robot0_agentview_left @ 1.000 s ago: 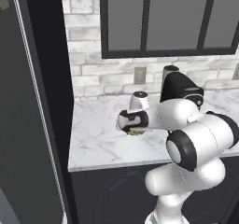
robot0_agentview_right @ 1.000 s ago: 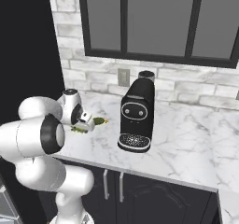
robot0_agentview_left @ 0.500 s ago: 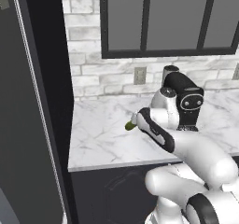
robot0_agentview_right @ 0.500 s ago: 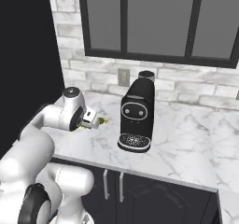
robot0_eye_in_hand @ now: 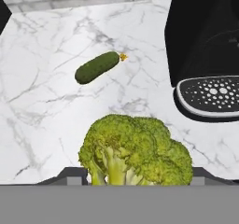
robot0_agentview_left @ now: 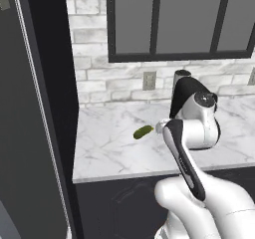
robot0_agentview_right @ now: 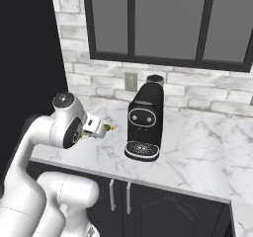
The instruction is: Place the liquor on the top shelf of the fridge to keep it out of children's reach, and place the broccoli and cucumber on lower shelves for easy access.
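Note:
In the hand view the yellow-green broccoli (robot0_eye_in_hand: 135, 153) sits between my dark fingertips (robot0_eye_in_hand: 70, 174), and my gripper (robot0_eye_in_hand: 135, 176) is shut on it just above the marble counter (robot0_eye_in_hand: 42, 106). The dark green cucumber (robot0_eye_in_hand: 97, 67) lies on the counter beyond it; it also shows in the left base view (robot0_agentview_left: 143, 132). From the right base view my gripper (robot0_agentview_right: 100, 128) hangs low over the counter, left of the coffee machine. The fridge's dark grey door (robot0_agentview_left: 30, 133) stands at the left. The liquor and the top shelf are out of view.
A black coffee machine (robot0_agentview_right: 144, 122) stands on the counter right of the gripper, close to it (robot0_eye_in_hand: 205, 45). A brick wall with an outlet (robot0_agentview_left: 149, 79) and a dark-framed window backs the counter. My own arm (robot0_agentview_left: 191, 133) fills the foreground.
The arm has folded down and forward, its elbow sinking low. The gripper with the broccoli has shifted a little right toward the coffee machine, uncovering the cucumber in the left base view.

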Available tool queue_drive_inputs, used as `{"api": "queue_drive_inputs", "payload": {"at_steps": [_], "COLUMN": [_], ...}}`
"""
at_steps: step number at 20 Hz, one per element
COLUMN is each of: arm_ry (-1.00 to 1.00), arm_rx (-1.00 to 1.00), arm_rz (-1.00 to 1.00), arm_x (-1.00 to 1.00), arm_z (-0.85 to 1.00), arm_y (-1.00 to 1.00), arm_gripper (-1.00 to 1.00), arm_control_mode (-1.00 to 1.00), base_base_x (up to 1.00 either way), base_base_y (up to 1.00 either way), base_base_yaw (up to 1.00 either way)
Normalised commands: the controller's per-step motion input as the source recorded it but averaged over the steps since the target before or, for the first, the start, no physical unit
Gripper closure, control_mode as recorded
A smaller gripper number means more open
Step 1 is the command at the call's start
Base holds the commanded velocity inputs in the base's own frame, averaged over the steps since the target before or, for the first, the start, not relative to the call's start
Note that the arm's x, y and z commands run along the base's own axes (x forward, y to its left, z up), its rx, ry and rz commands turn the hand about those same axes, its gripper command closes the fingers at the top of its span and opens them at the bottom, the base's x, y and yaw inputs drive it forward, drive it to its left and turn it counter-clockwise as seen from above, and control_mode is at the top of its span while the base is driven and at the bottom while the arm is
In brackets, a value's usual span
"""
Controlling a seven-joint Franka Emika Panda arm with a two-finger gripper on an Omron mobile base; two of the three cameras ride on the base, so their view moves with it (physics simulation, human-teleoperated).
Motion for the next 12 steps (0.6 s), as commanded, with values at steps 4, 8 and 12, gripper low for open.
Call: {"api": "queue_drive_inputs", "payload": {"at_steps": [4, 8, 12], "arm_ry": [-0.03, -0.07, -0.01], "arm_rx": [-0.04, 0.00, -0.02], "arm_rz": [0.01, 0.05, 0.08], "arm_x": [-0.40, -0.23, -0.34], "arm_z": [0.62, 0.62, 0.50], "arm_y": [-0.12, 0.02, 0.07], "arm_gripper": [1.00, 1.00, 1.00], "arm_control_mode": [-1.00, -1.00, -1.00], "base_base_x": [0.00, 0.00, 0.00], "base_base_y": [0.00, 0.00, 0.00], "base_base_yaw": [0.00, 0.00, 0.00]}}
